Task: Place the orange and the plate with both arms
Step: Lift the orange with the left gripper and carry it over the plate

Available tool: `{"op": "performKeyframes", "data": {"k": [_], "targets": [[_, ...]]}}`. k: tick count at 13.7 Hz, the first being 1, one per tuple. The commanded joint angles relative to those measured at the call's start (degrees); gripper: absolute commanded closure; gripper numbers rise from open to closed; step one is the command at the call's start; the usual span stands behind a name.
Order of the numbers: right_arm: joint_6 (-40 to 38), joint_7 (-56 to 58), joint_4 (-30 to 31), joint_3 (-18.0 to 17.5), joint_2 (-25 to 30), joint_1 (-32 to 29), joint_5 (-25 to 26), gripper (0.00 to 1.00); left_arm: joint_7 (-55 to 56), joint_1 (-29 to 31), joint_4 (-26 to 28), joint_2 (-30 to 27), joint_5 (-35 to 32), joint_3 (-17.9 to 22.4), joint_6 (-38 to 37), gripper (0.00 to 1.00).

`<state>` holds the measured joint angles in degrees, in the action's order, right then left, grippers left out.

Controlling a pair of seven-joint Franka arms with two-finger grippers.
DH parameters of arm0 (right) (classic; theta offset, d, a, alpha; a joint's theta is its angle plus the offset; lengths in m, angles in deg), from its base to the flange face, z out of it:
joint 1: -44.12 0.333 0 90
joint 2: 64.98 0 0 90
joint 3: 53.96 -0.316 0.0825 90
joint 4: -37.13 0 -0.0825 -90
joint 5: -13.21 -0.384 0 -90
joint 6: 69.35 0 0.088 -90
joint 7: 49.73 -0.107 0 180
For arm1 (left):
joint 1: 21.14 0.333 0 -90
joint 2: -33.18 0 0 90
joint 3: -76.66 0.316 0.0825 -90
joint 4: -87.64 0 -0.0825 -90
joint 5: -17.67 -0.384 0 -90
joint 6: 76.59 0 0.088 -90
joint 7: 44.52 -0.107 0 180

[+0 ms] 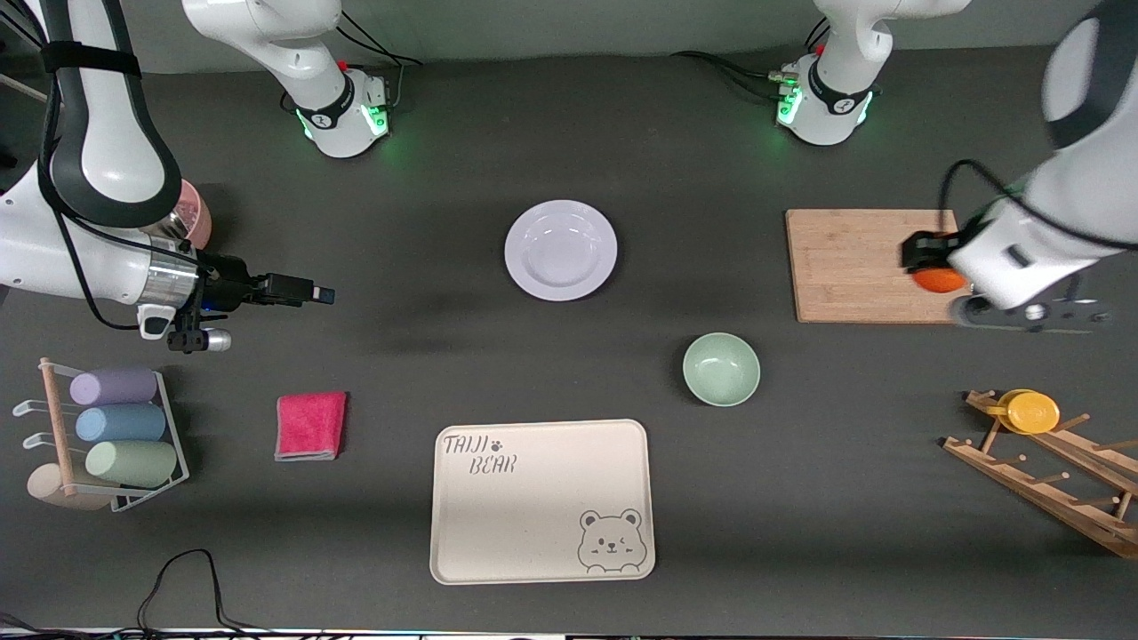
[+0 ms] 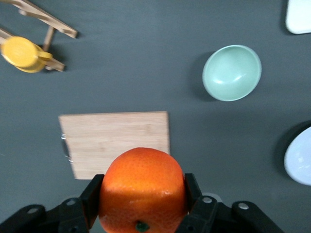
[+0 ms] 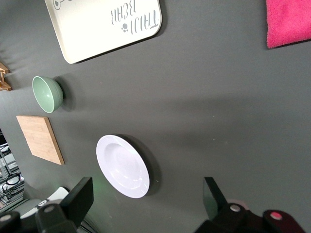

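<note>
Left gripper: pinching the orange between both fingers, raised over the cutting board at the left arm's end of the table.

Right gripper: fingers spread, empty, above bare tabletop near the pink cloth; I count that arm as waiting.

Plate: mid-table, untouched, well apart from both grippers.

Green bowl: nearer the front camera than the plate.

Handling note: I keep the pinch firm, carry high enough to pass over the bowl, and lower before I release; round fruit probably rolls.
</note>
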<state>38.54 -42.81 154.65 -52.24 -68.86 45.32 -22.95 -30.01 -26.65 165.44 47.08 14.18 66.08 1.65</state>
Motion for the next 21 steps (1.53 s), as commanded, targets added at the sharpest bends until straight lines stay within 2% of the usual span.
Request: {"op": "performKeyframes", "data": {"k": [1, 3, 6, 9, 12, 15, 18, 21], "targets": [[0.8, 1.4, 0.3, 0.2, 0.0, 0.4, -1.7, 0.0, 17.0, -1.2, -8.3, 7.7, 0.1, -8.0, -0.4, 1.0], [1.0, 1.3, 0.3, 0.1, -0.1, 0.5, -1.8, 0.0, 24.1, -2.9, -10.8, 13.0, -0.1, -11.6, 3.2, 1.0], [2.1, 1.0, 0.3, -0.1, -0.4, 0.6, -2.0, 0.0, 29.4, -8.8, -11.3, 18.8, -0.5, -11.6, 11.0, 1.0], [2.8, 1.2, 1.3, -0.3, -0.6, 0.6, -4.5, 0.0, 38.5, -15.6, -11.3, 23.4, -1.1, -11.2, 18.2, 1.0], [3.3, 1.3, 1.8, -0.3, -0.5, 0.6, -4.5, 0.0, 43.0, -18.8, -11.2, 27.8, -2.1, -11.0, 25.3, 1.0], [4.9, 1.3, 2.7, -0.5, -0.6, 0.7, -4.8, 0.0, 49.2, -24.0, -10.2, 28.8, -2.6, -11.0, 25.6, 1.0], [7.1, 1.5, 4.5, -0.9, -0.5, 1.2, -7.4, 0.0, 54.6, -29.7, -6.9, 28.7, -4.9, -11.0, 26.3, 1.0], [7.8, 1.5, 4.7, -1.6, -0.5, 1.3, -7.7, 0.0, 57.9, -32.9, 0.1, 28.3, -5.4, -11.0, 33.6, 1.0]]}}
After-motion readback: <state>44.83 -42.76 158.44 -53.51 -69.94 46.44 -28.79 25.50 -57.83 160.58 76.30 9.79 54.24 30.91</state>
